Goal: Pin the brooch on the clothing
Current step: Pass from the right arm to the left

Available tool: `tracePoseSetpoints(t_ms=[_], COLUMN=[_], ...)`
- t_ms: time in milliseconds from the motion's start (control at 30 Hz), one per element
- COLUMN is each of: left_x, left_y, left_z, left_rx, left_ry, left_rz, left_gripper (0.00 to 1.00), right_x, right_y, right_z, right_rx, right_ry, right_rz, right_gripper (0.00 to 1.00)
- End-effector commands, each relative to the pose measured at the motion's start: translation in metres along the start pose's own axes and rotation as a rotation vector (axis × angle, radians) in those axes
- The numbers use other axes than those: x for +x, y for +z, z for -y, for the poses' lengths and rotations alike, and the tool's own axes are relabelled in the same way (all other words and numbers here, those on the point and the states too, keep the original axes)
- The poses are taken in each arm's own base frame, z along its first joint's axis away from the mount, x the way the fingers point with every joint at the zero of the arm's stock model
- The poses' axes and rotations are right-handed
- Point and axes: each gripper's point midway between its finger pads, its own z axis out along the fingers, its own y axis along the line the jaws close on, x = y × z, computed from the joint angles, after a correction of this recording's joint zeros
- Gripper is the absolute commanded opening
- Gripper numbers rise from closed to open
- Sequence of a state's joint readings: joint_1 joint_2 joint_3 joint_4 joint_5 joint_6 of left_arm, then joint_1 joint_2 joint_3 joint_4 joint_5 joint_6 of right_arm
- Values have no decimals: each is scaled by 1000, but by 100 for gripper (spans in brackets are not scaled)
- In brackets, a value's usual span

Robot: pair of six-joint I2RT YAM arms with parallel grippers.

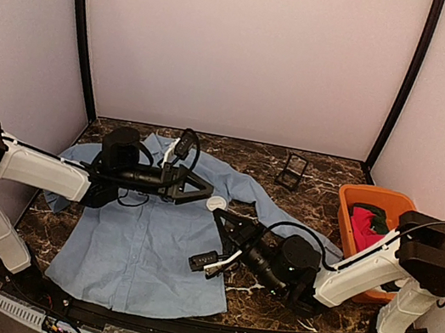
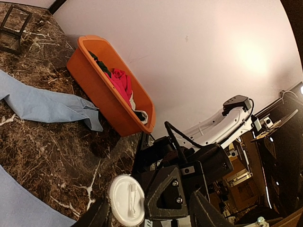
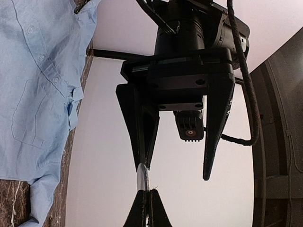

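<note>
Two pincers meet tip to tip above a dark marble-patterned desk. The right pincer is clenched on the rim of a small white round brooch, holding it in the air. The disc's flat face, with a pale bar across it that is probably the clasp, is turned toward the left wrist camera.

The left pincer is released, its jaws roughly half apart with nothing between them. One of its fingers sits at the brooch's far edge. Whether it touches cannot be told.

A light blue long-sleeved button-up shirt lies spread front-up on the desk below both pincers. Most of it is under the left arm, and one sleeve trails away beneath the right arm.

The brooch looks light, rigid and smooth, so it may twist or slip in a narrow grip. It is best held by the rim, keeping the clasp side free.

The shirt looks thin, soft and limp, and would likely bunch or slide on the polished desk. It probably needs a fold of chest cloth, near the pocket below the left pincer, pinched up or pressed flat to take the pin.
</note>
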State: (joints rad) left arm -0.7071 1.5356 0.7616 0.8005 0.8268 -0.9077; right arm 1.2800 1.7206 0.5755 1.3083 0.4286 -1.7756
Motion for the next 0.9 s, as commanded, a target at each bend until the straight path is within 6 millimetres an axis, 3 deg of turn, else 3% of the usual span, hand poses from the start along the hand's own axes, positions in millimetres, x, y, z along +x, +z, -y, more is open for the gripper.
tracePoseSetpoints(t_ms=[0,200,333,867], left_x=[10,9,8,9], left_y=[-4,-6,-4,3], left_z=[-5,-12,-6,-2], left_rx=[-36,-67,-34,10], left_ry=[-20,-28,-23,-37], left_rz=[-8,17,8,-11], left_gripper=[56,56,55,33], right_x=[26,28,29,29], right_y=[-5,-7,-6,-3], right_z=[67,70,70,74], right_rx=[260,270,269,290], right_ry=[118,121,121,116], right_rz=[-91,-103,-104,-113], right_gripper=[0,0,0,0])
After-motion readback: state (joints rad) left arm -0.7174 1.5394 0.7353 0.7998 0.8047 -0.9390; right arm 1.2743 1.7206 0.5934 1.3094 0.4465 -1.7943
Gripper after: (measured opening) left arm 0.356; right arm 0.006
